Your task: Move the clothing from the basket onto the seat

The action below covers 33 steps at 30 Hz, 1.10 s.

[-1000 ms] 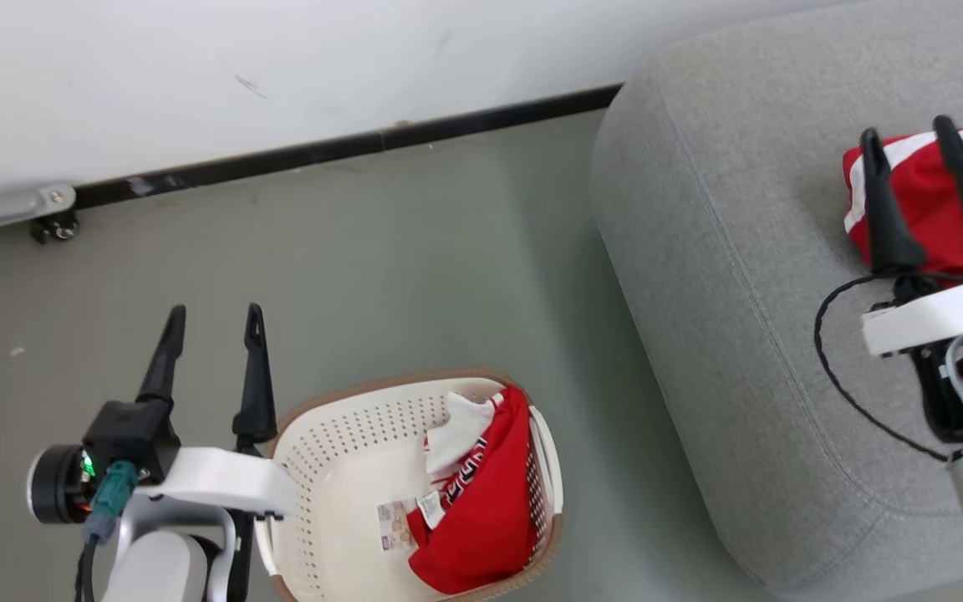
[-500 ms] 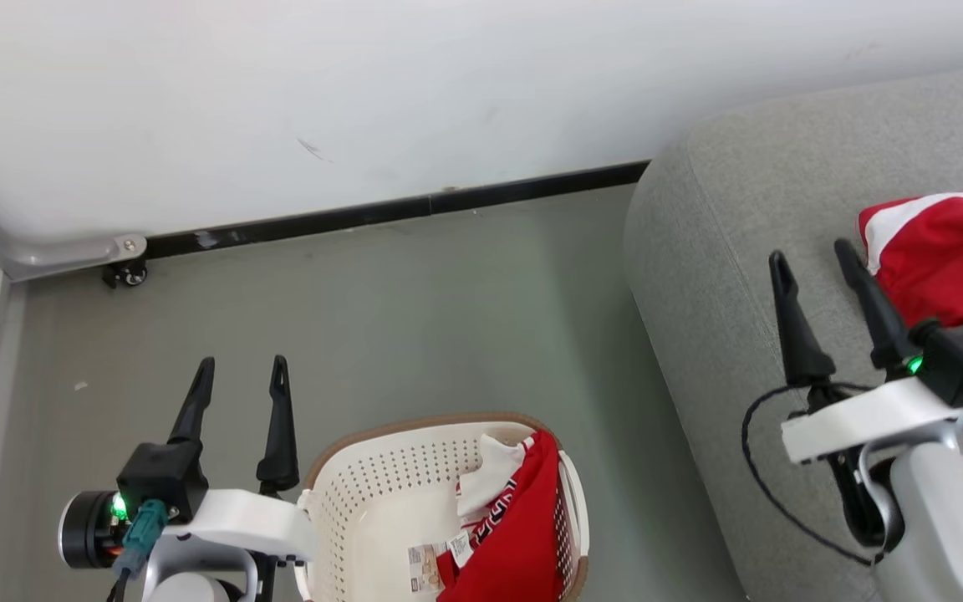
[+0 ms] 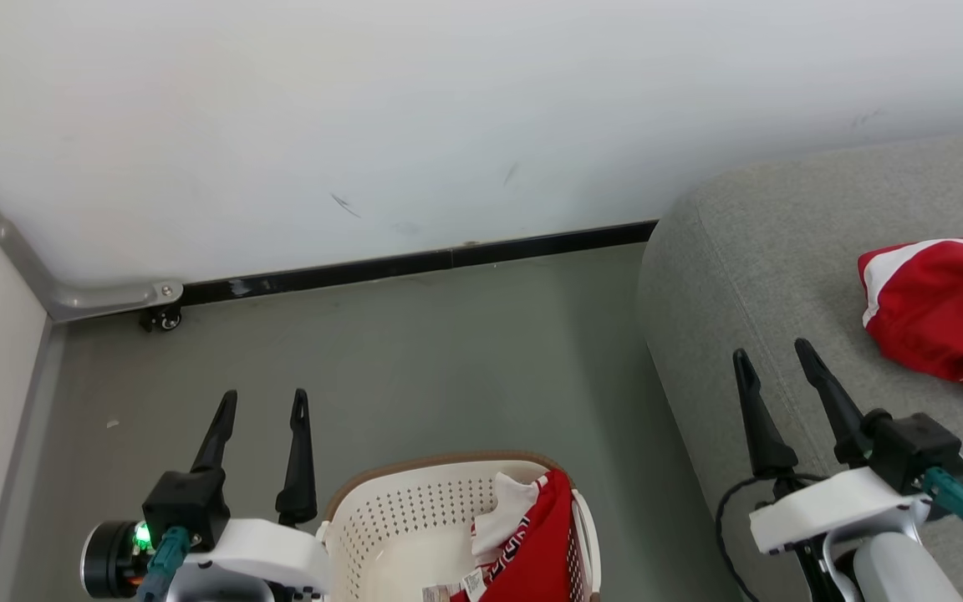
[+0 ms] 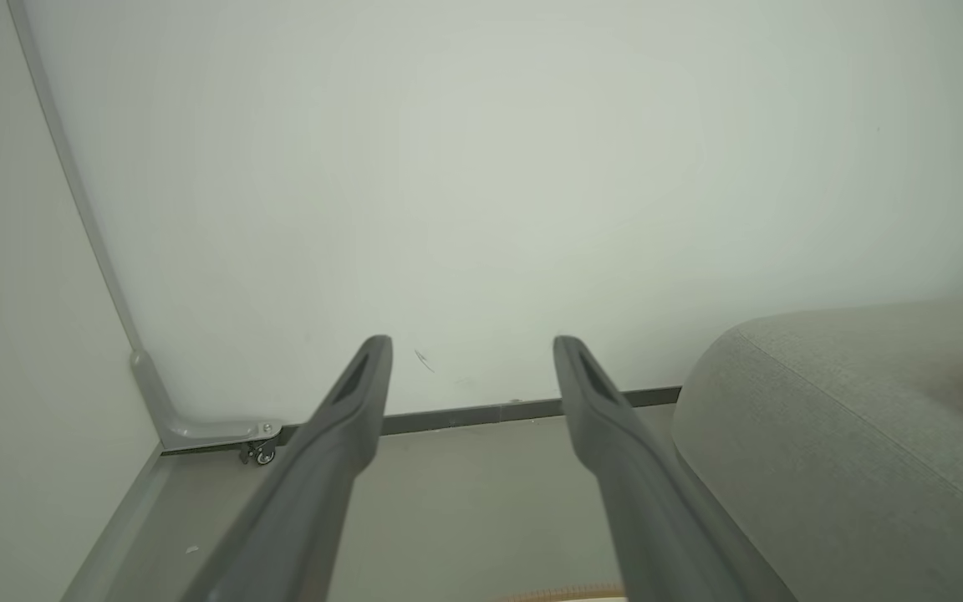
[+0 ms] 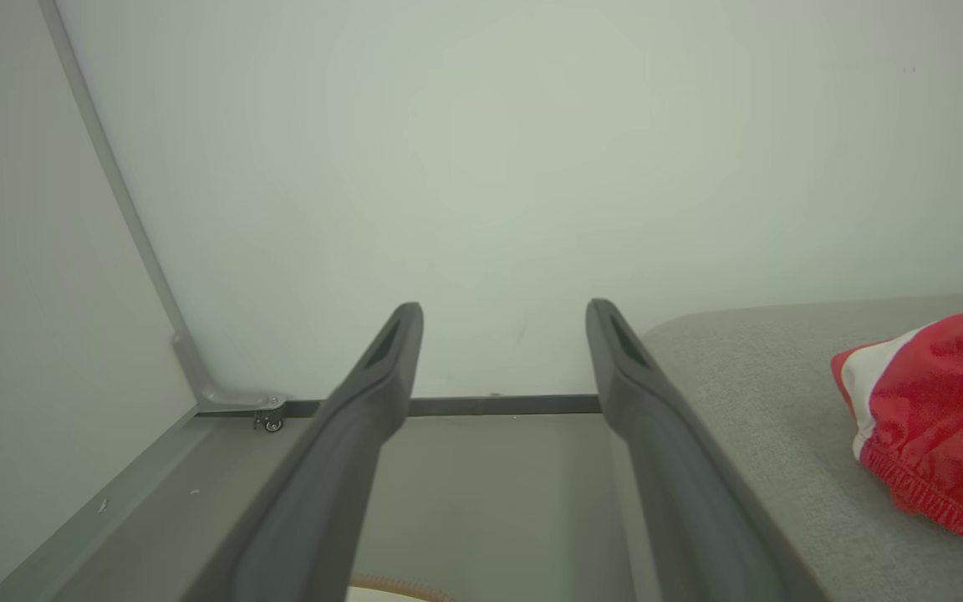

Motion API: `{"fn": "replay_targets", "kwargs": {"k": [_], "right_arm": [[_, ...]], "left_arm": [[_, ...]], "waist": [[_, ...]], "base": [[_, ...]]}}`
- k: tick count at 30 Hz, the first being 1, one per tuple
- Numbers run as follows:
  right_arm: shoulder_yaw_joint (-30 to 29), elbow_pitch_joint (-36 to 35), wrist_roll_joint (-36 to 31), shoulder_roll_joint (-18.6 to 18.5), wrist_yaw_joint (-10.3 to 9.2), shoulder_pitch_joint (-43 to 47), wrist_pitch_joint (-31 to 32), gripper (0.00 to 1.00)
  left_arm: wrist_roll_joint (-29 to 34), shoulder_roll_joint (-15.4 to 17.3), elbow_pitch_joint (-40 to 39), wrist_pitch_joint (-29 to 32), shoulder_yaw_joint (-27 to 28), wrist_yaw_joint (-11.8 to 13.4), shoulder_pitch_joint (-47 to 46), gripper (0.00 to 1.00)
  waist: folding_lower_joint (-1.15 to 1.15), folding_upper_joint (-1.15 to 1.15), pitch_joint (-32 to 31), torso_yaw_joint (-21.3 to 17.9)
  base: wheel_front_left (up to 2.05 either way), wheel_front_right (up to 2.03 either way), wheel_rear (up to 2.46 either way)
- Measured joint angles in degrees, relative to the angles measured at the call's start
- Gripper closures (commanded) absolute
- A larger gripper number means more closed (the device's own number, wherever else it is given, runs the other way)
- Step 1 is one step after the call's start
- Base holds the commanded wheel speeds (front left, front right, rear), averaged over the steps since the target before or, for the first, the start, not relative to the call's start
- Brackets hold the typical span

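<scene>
Both sets of jaws are spread and empty. 1 red garment (image 3: 941, 318) lies on the seat (image 3: 749, 276). The other garment (image 3: 544, 543) lies along the right wall of the basket (image 3: 448, 460), just right of your left gripper (image 3: 266, 393), which is nearer to it than your right gripper (image 3: 770, 349).

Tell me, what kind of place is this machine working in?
Most likely a plain indoor room staged as a home corner, perhaps a test space. There is a big grey upholstered seat with red clothing on it, a laundry basket on a bare grey floor, and a blank white wall.
</scene>
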Motion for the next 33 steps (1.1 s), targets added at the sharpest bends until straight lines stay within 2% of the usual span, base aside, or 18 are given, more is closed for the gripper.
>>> {"fn": "replay_targets", "kwargs": {"k": [15,33], "right_arm": [[-3.5,-3.1,-3.8,1.8,0.0,6.7,0.8,0.0],[-5.1,-8.6,-5.7,3.1,0.0,9.7,3.2,0.0]], "left_arm": [[0.0,0.1,1.5,0.0,2.8,0.3,3.4,0.0],[-0.1,0.2,0.3,0.0,4.5,0.5,3.4,0.0]], "waist": [[0.0,0.0,-3.1,0.6],[0.0,0.0,-2.4,1.0]], "base": [[0.0,0.0,0.0],[0.0,0.0,0.0]]}}
